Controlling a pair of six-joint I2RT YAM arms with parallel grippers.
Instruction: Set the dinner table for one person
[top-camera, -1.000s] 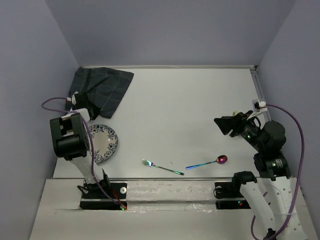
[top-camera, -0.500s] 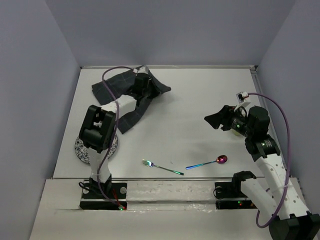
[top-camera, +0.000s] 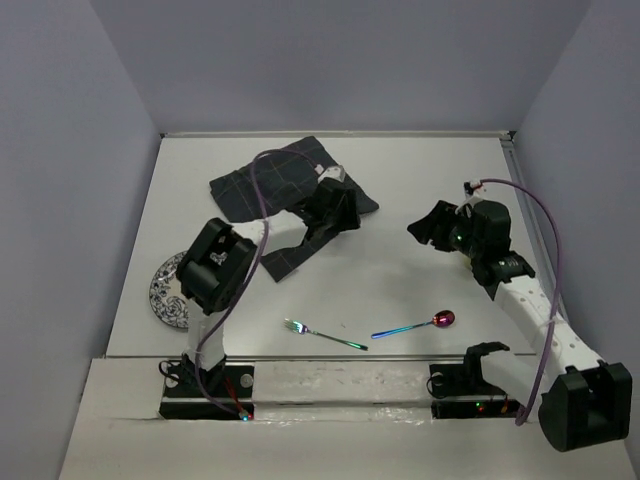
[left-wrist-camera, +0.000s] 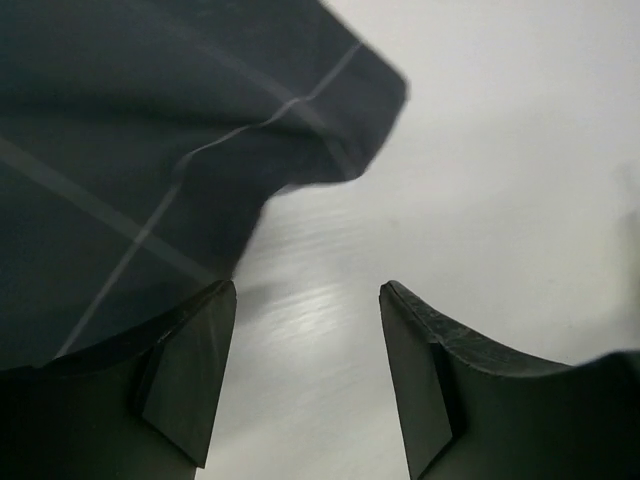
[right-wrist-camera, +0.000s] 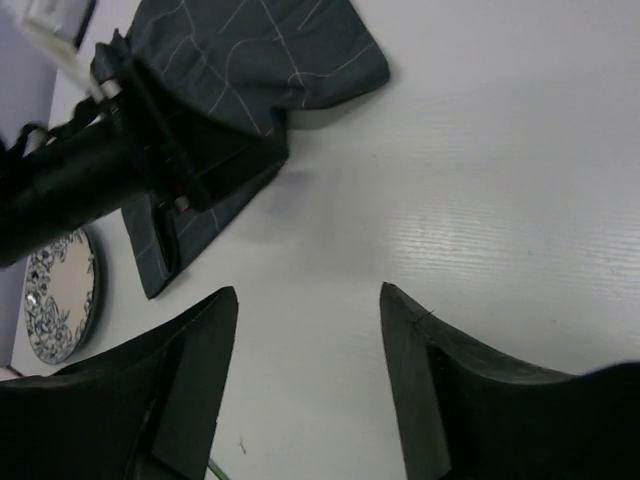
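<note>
The dinner table (top-camera: 430, 165) is a white top. A dark grey checked cloth (top-camera: 285, 190) lies spread on it at the back, left of centre. My left gripper (top-camera: 343, 212) hovers at the cloth's right edge. In the left wrist view that gripper (left-wrist-camera: 308, 288) is open over bare table (left-wrist-camera: 500, 150), with the cloth (left-wrist-camera: 150, 120) just ahead and to the left. My right gripper (top-camera: 422, 230) hangs open right of centre, pointing left. Only bare table shows between the fingers of the right gripper (right-wrist-camera: 308, 290). A fork (top-camera: 325, 334) and a purple-bowled spoon (top-camera: 415, 325) lie near the front edge.
A blue-patterned plate (top-camera: 168, 290) sits at the front left, partly hidden by my left arm (top-camera: 220, 265). The right wrist view shows the cloth (right-wrist-camera: 250, 60), the left arm (right-wrist-camera: 90, 180) and the plate (right-wrist-camera: 60, 295). Walls close in the table's back and sides.
My left arm dragged the cloth from the back left corner toward the middle, then opened and let it go. My right gripper moved left toward the centre.
</note>
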